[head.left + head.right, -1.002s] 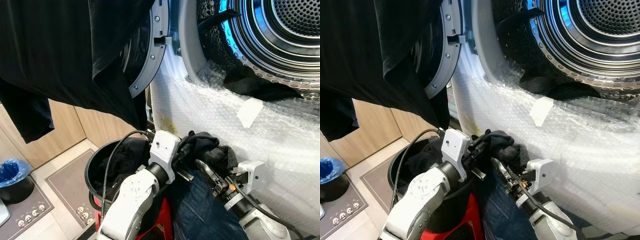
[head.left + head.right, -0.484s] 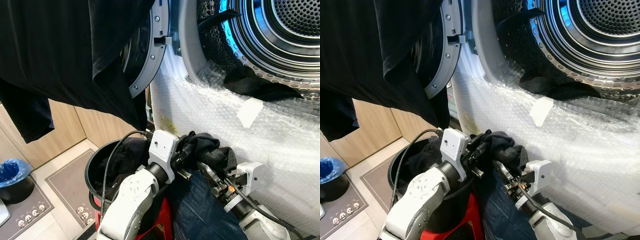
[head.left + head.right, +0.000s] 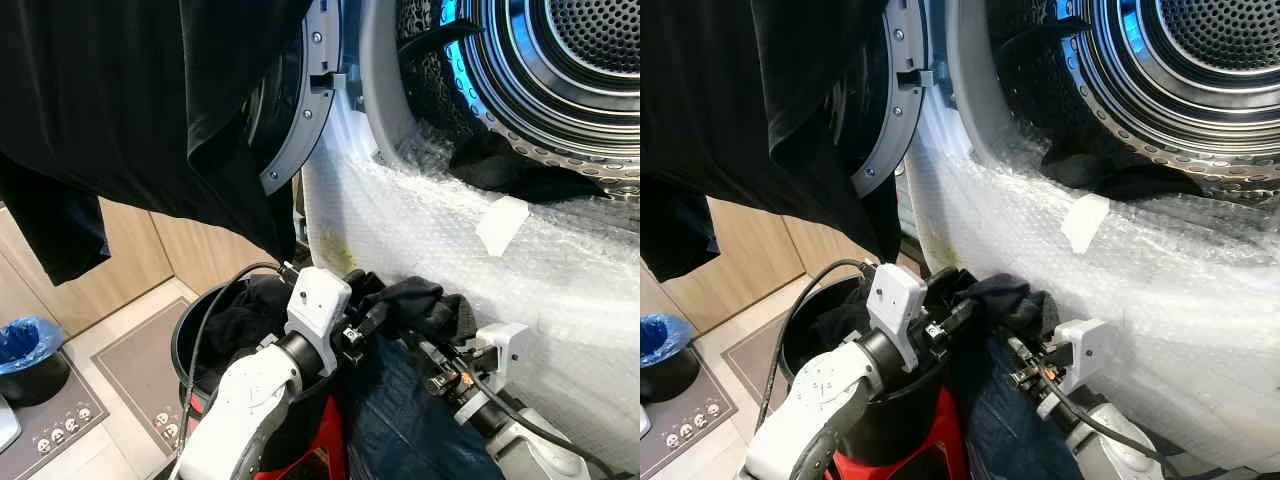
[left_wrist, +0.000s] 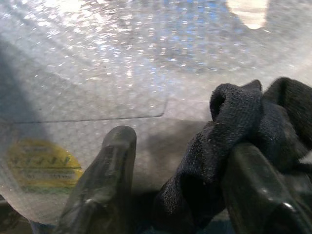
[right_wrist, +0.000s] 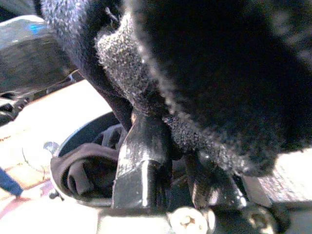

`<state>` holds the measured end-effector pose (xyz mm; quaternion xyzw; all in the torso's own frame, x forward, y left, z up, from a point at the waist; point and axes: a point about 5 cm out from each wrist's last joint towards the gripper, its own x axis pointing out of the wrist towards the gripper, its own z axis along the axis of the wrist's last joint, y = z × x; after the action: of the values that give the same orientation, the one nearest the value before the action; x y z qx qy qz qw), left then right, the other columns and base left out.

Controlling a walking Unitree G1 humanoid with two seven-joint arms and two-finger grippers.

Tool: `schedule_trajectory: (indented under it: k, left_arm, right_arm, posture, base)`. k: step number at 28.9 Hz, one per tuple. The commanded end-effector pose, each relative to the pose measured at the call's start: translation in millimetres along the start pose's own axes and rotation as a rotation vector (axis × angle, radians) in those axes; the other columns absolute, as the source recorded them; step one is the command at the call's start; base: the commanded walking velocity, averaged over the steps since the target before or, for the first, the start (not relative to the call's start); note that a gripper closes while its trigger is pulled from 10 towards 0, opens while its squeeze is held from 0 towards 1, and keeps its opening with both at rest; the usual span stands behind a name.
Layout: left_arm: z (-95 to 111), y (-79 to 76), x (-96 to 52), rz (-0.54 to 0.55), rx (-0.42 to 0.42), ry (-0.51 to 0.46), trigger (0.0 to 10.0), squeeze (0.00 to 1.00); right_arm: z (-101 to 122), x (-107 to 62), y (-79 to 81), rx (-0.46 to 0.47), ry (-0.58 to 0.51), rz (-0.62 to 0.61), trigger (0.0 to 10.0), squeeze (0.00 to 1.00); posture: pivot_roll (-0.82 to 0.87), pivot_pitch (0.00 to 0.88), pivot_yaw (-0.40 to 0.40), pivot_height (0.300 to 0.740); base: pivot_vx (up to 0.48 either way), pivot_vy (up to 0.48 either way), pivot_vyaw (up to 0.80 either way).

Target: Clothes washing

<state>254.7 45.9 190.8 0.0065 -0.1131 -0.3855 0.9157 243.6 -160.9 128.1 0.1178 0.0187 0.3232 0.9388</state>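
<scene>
Two grippers met at a bunched black garment (image 3: 425,305), held low in front of the washing machine drum (image 3: 560,70). The left gripper (image 3: 368,318) had its fingers (image 4: 105,185) spread wide, the cloth lying against one of them. The right gripper (image 3: 432,352) was closed on the garment's underside. A dark blue cloth (image 3: 400,420) hung just below. Left of it stood a black bucket (image 3: 190,335) of dark clothes, beneath a black garment (image 3: 130,110) draped over the open door (image 3: 305,100). Bubble wrap (image 3: 520,270) covered the machine's front.
</scene>
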Motion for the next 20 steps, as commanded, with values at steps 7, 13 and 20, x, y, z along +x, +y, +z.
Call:
schedule_trajectory:
  k: [7, 13, 20]
  left_arm:
    - [4.8, -9.9, -15.5, -0.15, 0.114, 0.018, 10.0, 1.0]
    - [7.2, -5.8, -22.2, -0.181, 0.13, 0.022, 10.0, 1.0]
    - [10.4, -2.3, -30.5, -0.234, 0.116, 0.026, 10.0, 1.0]
  right_arm:
    - [0.9, -13.5, -8.1, -0.059, 0.087, 0.089, 0.0, 0.0]
    - [12.7, -21.6, -17.0, -0.108, 0.109, 0.131, 0.0, 0.0]
    - [39.5, -31.8, -34.1, -0.186, 0.136, 0.173, 0.0, 0.0]
  posture:
    - [-0.04, 0.0, 0.031, 0.74]
    - [-0.04, 0.0, 0.029, 0.74]
    - [-0.05, 0.0, 0.025, 0.74]
  base:
    - [0.0, 0.0, 0.0]
    - [0.0, 0.0, 0.0]
    - [0.0, 0.0, 0.0]
